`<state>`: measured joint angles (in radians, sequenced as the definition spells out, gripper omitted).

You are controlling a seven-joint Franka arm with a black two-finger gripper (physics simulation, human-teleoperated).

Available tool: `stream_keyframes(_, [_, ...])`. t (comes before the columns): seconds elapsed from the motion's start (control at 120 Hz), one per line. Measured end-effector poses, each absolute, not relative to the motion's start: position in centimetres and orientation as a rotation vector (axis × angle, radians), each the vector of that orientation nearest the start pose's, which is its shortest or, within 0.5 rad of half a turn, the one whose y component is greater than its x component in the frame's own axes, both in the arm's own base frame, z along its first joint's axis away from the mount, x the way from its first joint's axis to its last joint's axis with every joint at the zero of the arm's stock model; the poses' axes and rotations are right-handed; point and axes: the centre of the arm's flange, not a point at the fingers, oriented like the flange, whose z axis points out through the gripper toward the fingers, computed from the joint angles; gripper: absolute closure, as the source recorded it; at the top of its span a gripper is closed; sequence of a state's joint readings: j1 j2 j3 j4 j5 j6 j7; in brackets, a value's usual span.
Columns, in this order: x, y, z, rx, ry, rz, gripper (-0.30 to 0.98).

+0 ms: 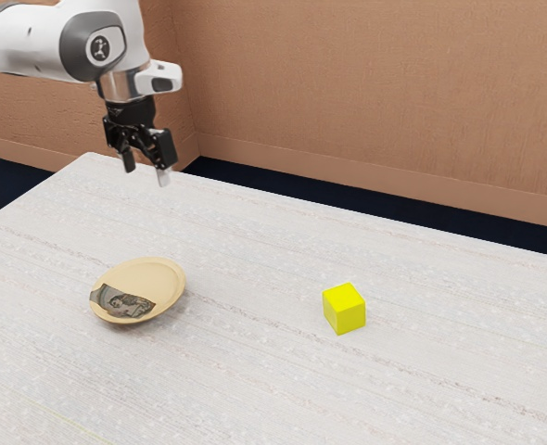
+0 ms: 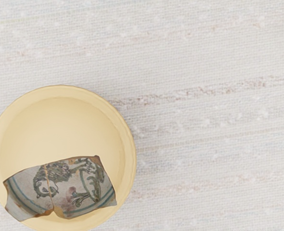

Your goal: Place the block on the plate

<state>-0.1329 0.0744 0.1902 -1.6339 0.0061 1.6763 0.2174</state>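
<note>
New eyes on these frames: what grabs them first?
The bright yellow block, sitting on the pale table toward the exterior view's right. Next, the cream plate with its dark patterned patch, toward that view's left. Then the black claw, open with nothing in it, raised at upper left.

Robot arm and gripper: exterior finish.
The arm [image 1: 23, 39] has smooth, rounded white shells and 1 dark grey joint cover [image 1: 76, 46] with a white-edged oval badge [image 1: 100, 49], black-centred and bearing a small pale marking. Below it: 1 shiny, silvery collar [image 1: 120, 88] and 1 white side projection [image 1: 153, 76] with a dark grey inset [image 1: 163, 84]. The gripper [image 1: 146, 172] is black and angular, with small light specks on its body and 2 slim fingers, 1 ending in a pale grey tip [image 1: 164, 177].
</note>
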Motion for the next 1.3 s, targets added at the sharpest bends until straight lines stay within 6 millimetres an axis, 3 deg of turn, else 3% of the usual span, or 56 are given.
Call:
stream_keyframes(0.1, [58.2,2.9,56.0,-3.114,0.275,0.055,0.00])
stream_keyframes(0.175, [58.6,1.7,55.3,-3.106,0.314,0.060,0.00])
stream_keyframes(0.35, [60.0,-5.7,52.4,-3.072,0.455,0.080,0.00])
stream_keyframes(0.517, [61.0,-11.3,48.9,-3.048,0.419,0.091,0.00])
stream_keyframes(0.7, [62.1,-16.5,44.5,-3.100,0.191,0.125,0.00])
stream_keyframes(0.875, [66.0,-21.5,41.4,-3.116,-0.097,0.074,0.00])
stream_keyframes(1.033, [68.1,-23.7,37.2,-3.106,-0.364,0.045,0.00])
stream_keyframes(1.183, [68.2,-27.9,34.0,-3.082,-0.553,0.015,0.00])
stream_keyframes(1.3, [68.7,-28.4,32.6,-3.064,-0.746,0.015,0.00])
